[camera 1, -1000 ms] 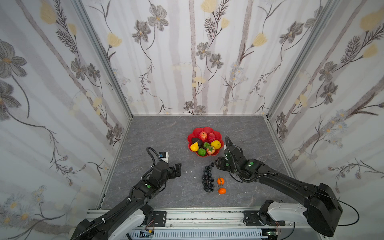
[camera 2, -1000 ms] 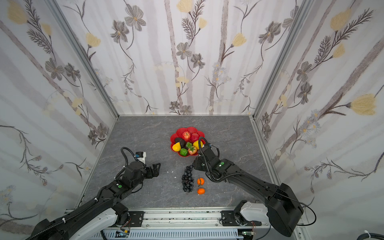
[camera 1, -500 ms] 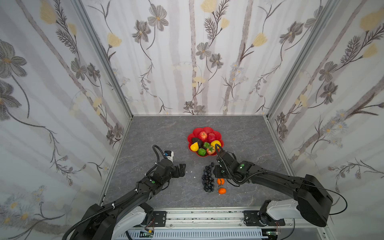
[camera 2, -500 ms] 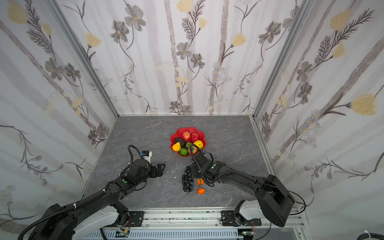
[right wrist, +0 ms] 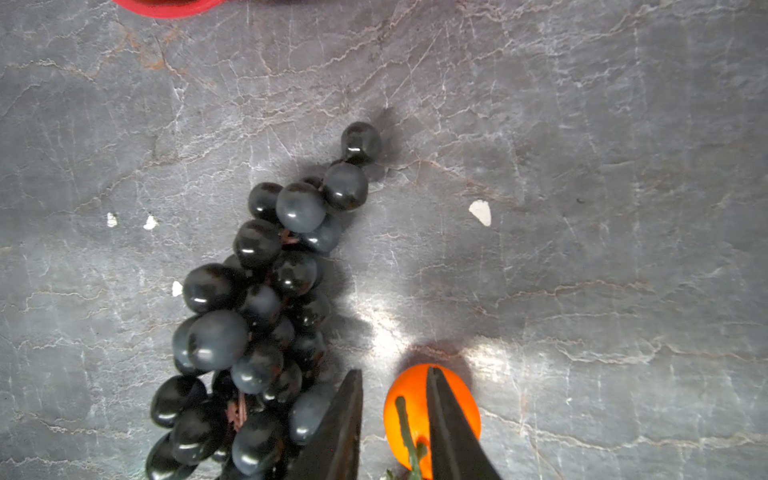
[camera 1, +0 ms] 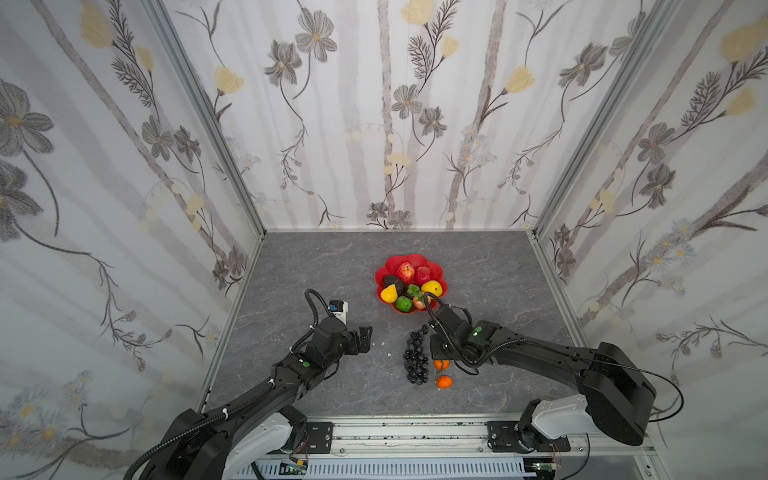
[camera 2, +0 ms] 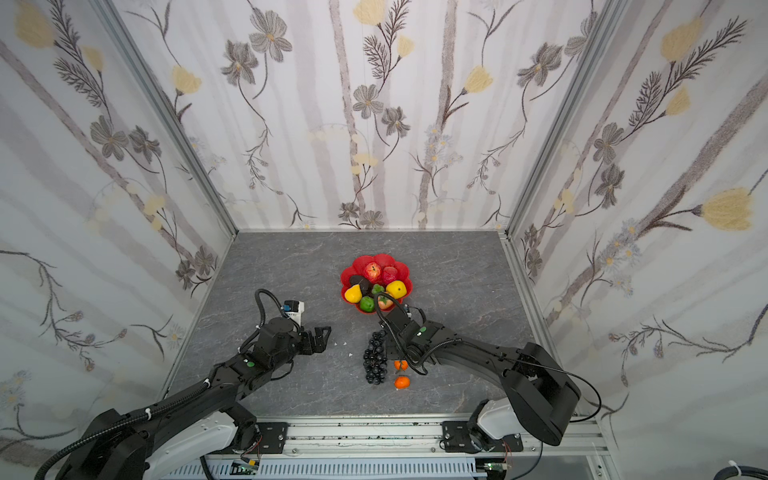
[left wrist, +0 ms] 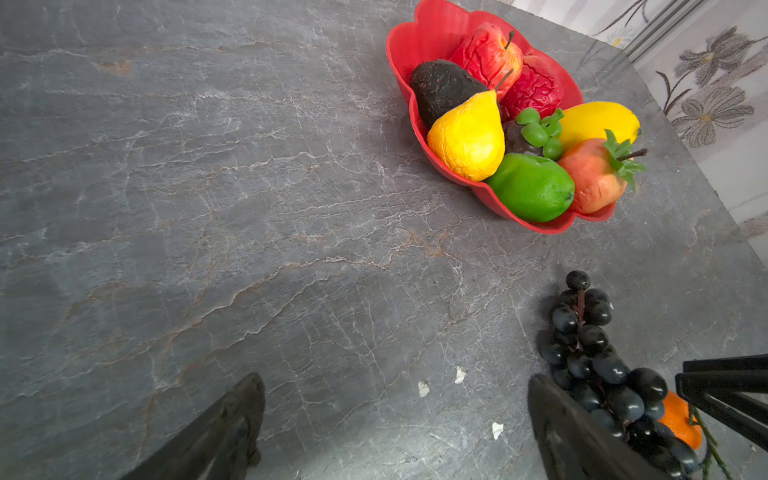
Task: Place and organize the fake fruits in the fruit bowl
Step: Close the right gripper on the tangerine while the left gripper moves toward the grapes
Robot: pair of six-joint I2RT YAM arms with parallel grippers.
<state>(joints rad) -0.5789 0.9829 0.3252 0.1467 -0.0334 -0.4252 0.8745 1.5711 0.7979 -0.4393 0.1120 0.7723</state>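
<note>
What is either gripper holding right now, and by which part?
Nothing is gripped yet. The right gripper straddles the green stem of the small orange fruit, with a gap showing; the left gripper is open and empty.

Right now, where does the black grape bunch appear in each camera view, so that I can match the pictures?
Both top views: the grape bunch sits below the fruit bowl, near the picture's centre line.
Left wrist: the bunch lies beside one finger of the left claw, partly hidden by it.
Right wrist: it lies alongside the right claw, next to an orange fruit.
Shared landmark: the red fruit bowl; the right wrist view shows only its rim.
</note>
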